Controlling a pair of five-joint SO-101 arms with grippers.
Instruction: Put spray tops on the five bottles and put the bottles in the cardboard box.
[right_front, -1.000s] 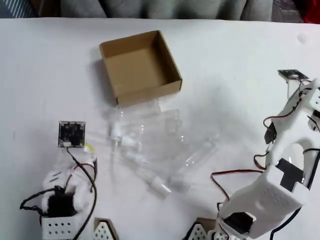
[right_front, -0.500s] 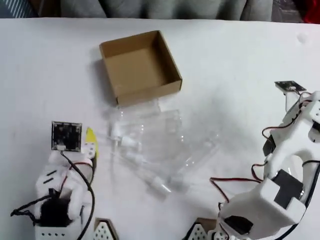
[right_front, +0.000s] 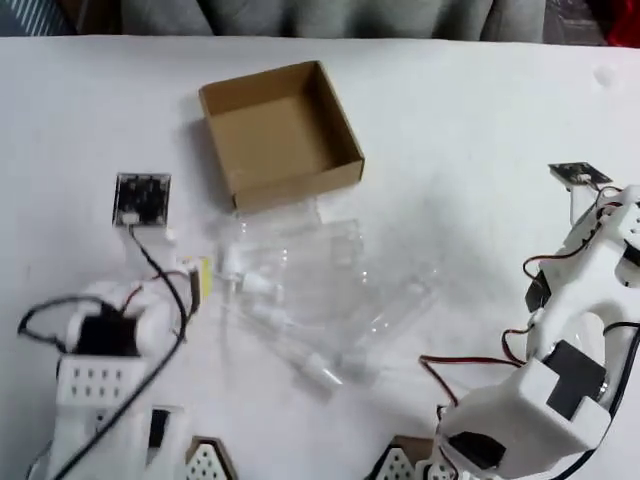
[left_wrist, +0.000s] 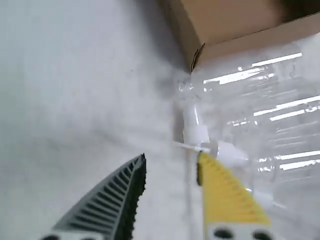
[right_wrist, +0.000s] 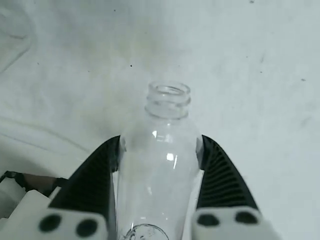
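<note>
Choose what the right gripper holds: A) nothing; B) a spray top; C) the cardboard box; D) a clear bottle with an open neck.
D: in the right wrist view the right gripper clasps a clear bottle on both sides, and its neck bears no spray top.

The high camera was fixed above the table (right_front: 480, 120) and looked down steeply, from far enough to take in the cardboard box (right_front: 282, 132) and the table all around it. My left wrist camera sat low and near. It looked along the left gripper (left_wrist: 171, 157) toward one corner of the box. This corner and the clear bottles (left_wrist: 260, 100) beside it were shared with the high view. My right wrist camera looked from very close along the right gripper (right_wrist: 161, 142) at the bottle (right_wrist: 167, 115) it held, facing the table well apart from the box.
</note>
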